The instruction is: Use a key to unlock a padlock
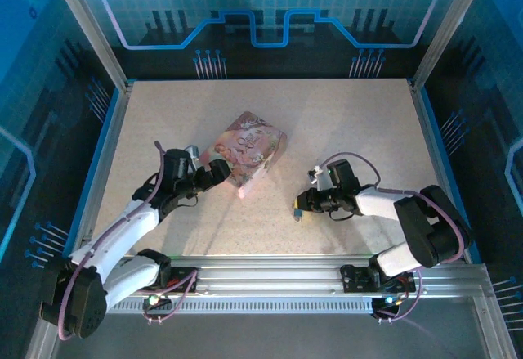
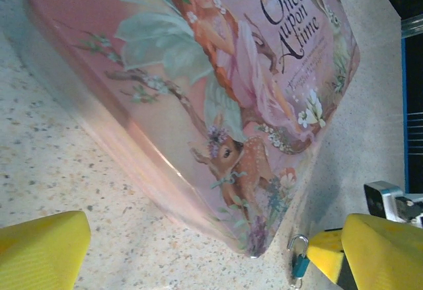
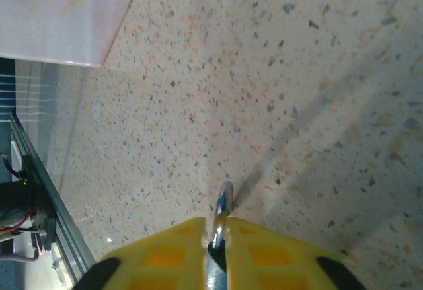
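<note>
Small blue-bodied metal padlock with silver shackle [image 2: 298, 255]: pinched by its shackle in nearly closed right claw. Left claw is spread wide and empty.

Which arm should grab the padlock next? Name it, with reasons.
Right. Its hand is already pinching the padlock's shackle; the left hand is open and well away from it.

Robot lab cell: aluminium frame [image 1: 270, 273], blue circuit-print walls [image 1: 270, 15], speckled table [image 1: 343, 122].
</note>
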{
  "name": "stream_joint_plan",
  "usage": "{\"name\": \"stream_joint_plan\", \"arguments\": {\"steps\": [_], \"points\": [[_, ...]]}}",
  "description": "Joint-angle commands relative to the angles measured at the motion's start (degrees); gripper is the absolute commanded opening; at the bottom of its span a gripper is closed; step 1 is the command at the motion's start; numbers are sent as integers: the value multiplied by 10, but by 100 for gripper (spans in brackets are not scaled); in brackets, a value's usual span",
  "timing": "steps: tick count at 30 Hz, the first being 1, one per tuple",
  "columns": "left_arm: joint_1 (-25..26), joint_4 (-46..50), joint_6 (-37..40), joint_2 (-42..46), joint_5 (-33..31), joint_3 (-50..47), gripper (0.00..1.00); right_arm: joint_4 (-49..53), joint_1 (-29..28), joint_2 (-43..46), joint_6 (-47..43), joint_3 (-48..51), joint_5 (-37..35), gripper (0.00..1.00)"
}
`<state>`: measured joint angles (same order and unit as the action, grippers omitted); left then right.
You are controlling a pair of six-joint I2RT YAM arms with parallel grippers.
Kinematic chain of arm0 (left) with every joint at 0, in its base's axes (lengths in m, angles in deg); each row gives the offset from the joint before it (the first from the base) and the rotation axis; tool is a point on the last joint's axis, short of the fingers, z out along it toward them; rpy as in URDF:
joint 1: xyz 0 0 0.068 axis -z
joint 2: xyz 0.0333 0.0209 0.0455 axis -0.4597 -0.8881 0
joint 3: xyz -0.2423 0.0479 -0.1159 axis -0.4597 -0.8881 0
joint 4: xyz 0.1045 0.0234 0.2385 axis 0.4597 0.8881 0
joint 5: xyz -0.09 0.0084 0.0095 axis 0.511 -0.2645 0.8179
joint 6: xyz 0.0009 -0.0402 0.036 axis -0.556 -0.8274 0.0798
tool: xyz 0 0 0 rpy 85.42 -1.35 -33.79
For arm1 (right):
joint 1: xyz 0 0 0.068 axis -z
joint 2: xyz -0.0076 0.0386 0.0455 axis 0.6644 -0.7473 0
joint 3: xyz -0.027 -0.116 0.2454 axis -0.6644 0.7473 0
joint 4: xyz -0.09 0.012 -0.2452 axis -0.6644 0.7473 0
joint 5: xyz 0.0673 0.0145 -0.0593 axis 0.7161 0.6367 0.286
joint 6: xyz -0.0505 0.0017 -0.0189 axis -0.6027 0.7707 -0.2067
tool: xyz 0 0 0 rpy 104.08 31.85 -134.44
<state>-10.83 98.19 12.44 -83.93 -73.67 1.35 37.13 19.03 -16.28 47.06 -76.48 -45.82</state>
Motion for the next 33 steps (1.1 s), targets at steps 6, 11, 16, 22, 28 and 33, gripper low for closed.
{"name": "stream_joint_plan", "arguments": {"steps": [6,11,16,22,28,33], "points": [[-31,56,44,56,-26,29,99,72,4,60,-35,-32,-31,26],[-42,72,57,98,-62,29,99,135,19,136,-57,-52,-71,31],[-53,78,77,147,-154,14,99,151,41,227,-60,-53,-137,44],[-61,60,111,198,-270,-21,99,165,92,310,-69,-44,-221,57],[-65,-39,178,225,-364,-69,99,145,164,347,-78,-32,-255,89],[-68,-135,234,222,-411,-118,99,85,199,348,-111,-8,-299,100]]}}
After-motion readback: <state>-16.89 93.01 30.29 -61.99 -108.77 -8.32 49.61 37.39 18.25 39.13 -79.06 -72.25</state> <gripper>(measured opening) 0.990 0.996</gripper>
